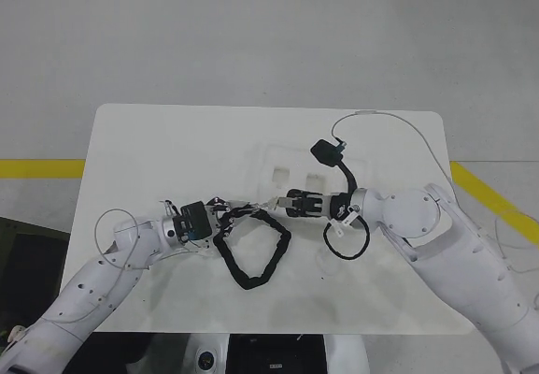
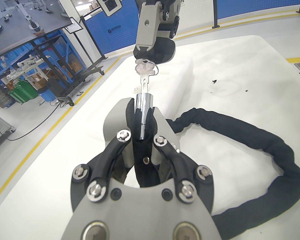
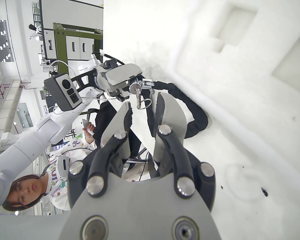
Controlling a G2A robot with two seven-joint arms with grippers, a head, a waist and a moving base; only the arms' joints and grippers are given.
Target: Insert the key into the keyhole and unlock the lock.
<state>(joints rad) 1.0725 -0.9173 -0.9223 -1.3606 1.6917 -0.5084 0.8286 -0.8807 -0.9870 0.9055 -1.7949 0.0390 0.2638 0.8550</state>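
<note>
Closest to the robot's body is the black fabric-covered chain (image 1: 250, 271), lying in a loop on the white worktop (image 1: 157, 159). One end of it runs up to where the action is.

Just past that, the left gripper (image 2: 140, 107) has its fingers clamped on the lock (image 2: 142, 122), the shiny chrome barrel. It holds the barrel well above the worktop with the open end pointing at the other arm. Grip looks solid, and the barrel sits deep between the pads.

Next out is the key (image 2: 145, 77). As far as I can tell the blade is already in the keyhole (image 3: 133, 89), with only the head and a bit of shank sticking out. How deep it's seated is hard to say from here.

Then the right gripper (image 3: 143, 102), lined up right at the key's head. Its fingers (image 3: 168, 116) are spread apart with a clear gap between them, so it isn't pinching the key right now. The head sits at or just beyond the fingertips.

Farthest back is a white foam tray (image 1: 278, 154) with a couple of rectangular pockets.

So my read: insertion looks done, or very nearly. What's left is the actual unlock, so the right side needs to close on the key head and twist while the left keeps the barrel from spinning. The chain looks latched for now.
</note>
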